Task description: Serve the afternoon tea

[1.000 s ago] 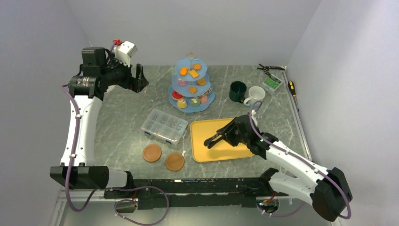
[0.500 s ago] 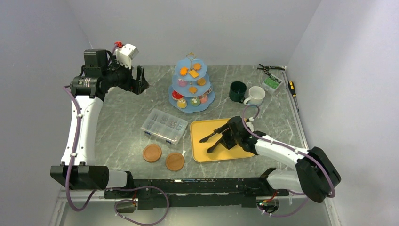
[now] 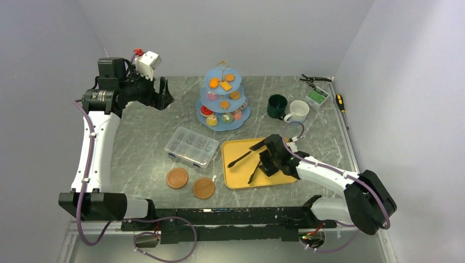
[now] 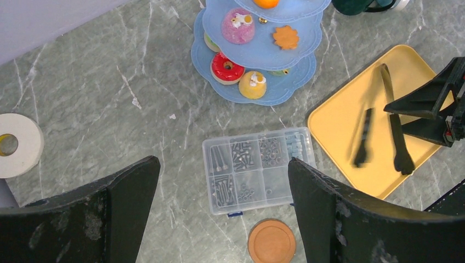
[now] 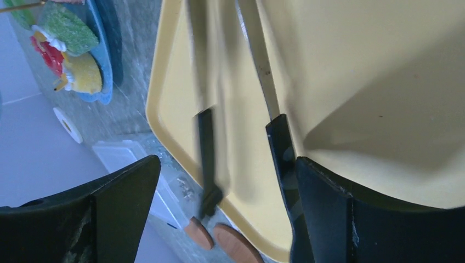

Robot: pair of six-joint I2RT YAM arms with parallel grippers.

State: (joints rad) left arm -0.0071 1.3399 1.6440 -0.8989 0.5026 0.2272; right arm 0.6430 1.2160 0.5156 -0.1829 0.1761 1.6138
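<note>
Left tool [image 3: 163, 92] and right tool [image 5: 227, 186] are released; a skewed closing can knock the black tongs [image 4: 396, 131] off the yellow tray [image 4: 340, 120].

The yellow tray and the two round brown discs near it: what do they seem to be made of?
Yellow tray: probably plastic, smooth and slightly glossy; even colour, rounded raised rim, soft reflections in the right wrist view. Round brown discs: likely wood or cork, matte; flat reddish-brown faces with a darker edge ring.
</note>
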